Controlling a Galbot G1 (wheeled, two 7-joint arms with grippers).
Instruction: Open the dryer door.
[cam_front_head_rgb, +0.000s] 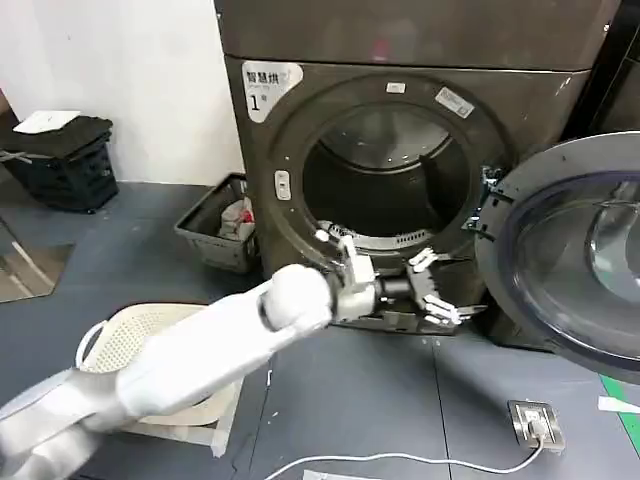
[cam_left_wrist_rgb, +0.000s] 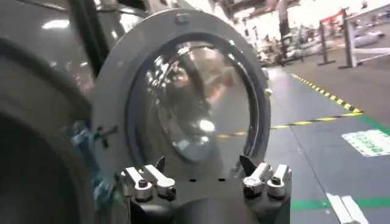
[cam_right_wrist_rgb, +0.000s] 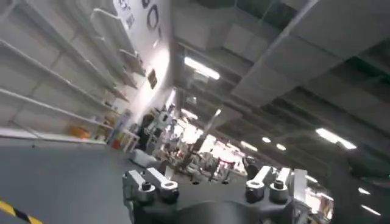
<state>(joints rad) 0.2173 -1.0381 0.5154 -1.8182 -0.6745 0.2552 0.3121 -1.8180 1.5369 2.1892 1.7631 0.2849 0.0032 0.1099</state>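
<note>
Left gripper (cam_front_head_rgb: 432, 284) hangs with its fingers spread and nothing between them, just before the lower lip of the drum opening (cam_front_head_rgb: 388, 180), reached there by a white arm (cam_front_head_rgb: 190, 350) stretched from the lower left across the dark grey floor (cam_front_head_rgb: 350, 400). At far left a black crate (cam_front_head_rgb: 62, 160) stands by the white wall, then a grey basket (cam_front_head_rgb: 215, 225) with cloth in it beside the machine stickered "1", and a white perforated basket (cam_front_head_rgb: 140, 335) under the arm. Rightward, the dryer door (cam_front_head_rgb: 575, 250) stands swung wide on its hinge, its grey inner side and clear bowl facing out, well clear of the gripper. A white cable (cam_front_head_rgb: 400, 460) and a small plate lie on bare floor below it. The right gripper (cam_right_wrist_rgb: 210, 185) points up at a ceiling with strip lights, fingers apart.
</note>
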